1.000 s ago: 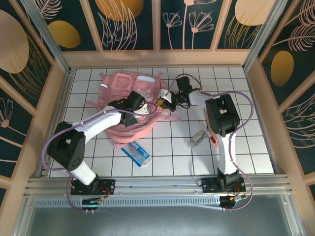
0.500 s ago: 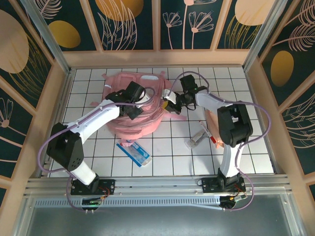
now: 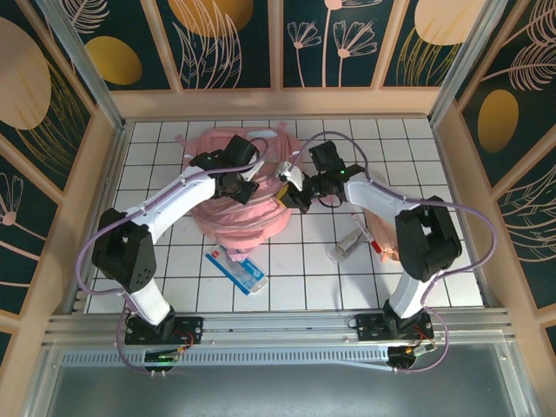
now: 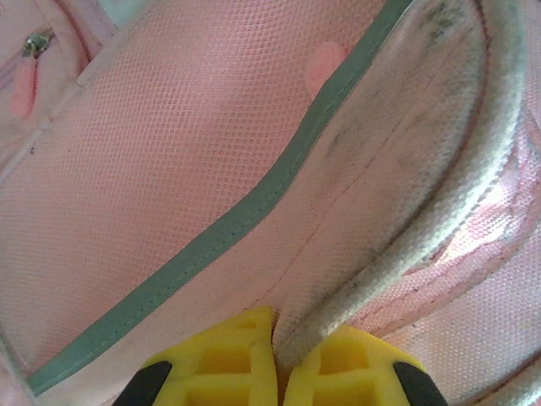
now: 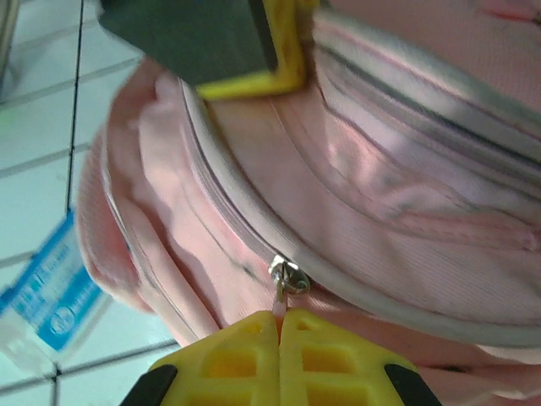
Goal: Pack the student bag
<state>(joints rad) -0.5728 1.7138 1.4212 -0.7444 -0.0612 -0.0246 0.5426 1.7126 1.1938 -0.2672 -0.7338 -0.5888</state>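
The student bag [image 3: 252, 213] lies on the white tiled desk [image 3: 304, 278], in the far half and a little left of the middle, with its pink fabric bunched up between the two arms. The left hand [image 3: 243, 184] is above the top of the bag. In the left wrist view this hand [image 4: 277, 364] is clenched, and its yellow fingertips pinch a pale piped edge [image 4: 406, 237] of the bag. A grey-green strip [image 4: 254, 211] runs across the mesh fabric beside it.

The right hand [image 3: 283, 193] is at the right side of the bag. In the right wrist view this hand [image 5: 279, 338] is also clenched, and it grasps the zip pull [image 5: 286, 283] that hangs from the curved zip line.

A flat blue packet [image 3: 236, 268] lies just beside the near edge of the bag. Some small things [image 3: 346, 245] that we cannot name lie toward the right side of the desk, well apart from the bag.
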